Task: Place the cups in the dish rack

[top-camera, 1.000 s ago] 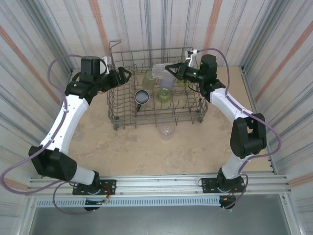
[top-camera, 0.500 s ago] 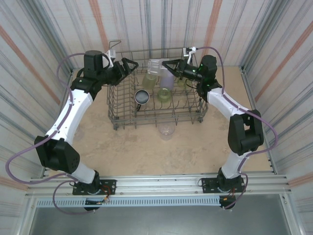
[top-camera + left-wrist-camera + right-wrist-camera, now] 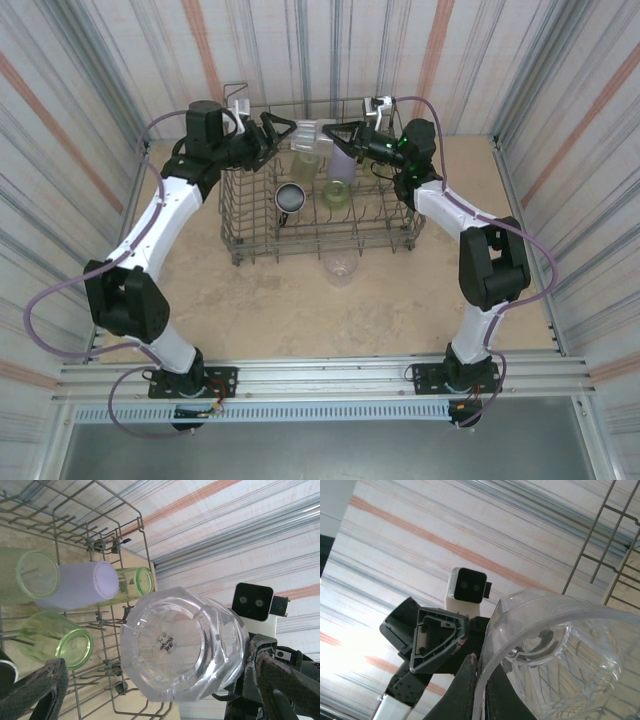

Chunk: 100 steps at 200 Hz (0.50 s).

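Brings the left claw [image 3: 283,131], fingers spread wide, in from 9 o'clock to face the clear cup [image 3: 310,136] pinched by its rim in the right claw [image 3: 338,135] above the dish rack's [image 3: 232,230] 12 o'clock edge, suggesting a handover before racking.

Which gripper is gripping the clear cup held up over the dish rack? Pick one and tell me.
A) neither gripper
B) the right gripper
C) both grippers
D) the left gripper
B: the right gripper pinches the clear cup by its rim, while the left gripper is open, its fingers spread wide on either side of the cup's base.
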Motion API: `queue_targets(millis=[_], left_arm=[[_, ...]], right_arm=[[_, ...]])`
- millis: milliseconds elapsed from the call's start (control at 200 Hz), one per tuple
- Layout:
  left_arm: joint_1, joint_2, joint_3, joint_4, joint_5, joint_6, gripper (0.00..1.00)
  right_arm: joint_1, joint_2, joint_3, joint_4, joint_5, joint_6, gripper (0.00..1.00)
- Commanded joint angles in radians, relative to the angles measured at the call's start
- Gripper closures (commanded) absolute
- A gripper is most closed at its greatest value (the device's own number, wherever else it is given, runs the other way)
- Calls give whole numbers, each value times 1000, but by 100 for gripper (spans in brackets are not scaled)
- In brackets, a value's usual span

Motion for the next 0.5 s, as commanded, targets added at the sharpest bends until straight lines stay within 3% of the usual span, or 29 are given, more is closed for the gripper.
queue_targets(millis=[0, 265, 496], left_arm=[[-12, 19, 35, 49, 49, -34, 1], [-23, 42, 34, 78, 45, -60, 2], [-33, 64, 43, 104, 62, -76, 17]], right_arm=[[9, 5, 11, 86, -19, 22, 100], [21, 14, 0, 117, -14, 41, 100], [24, 21, 0, 139, -17, 60, 100]])
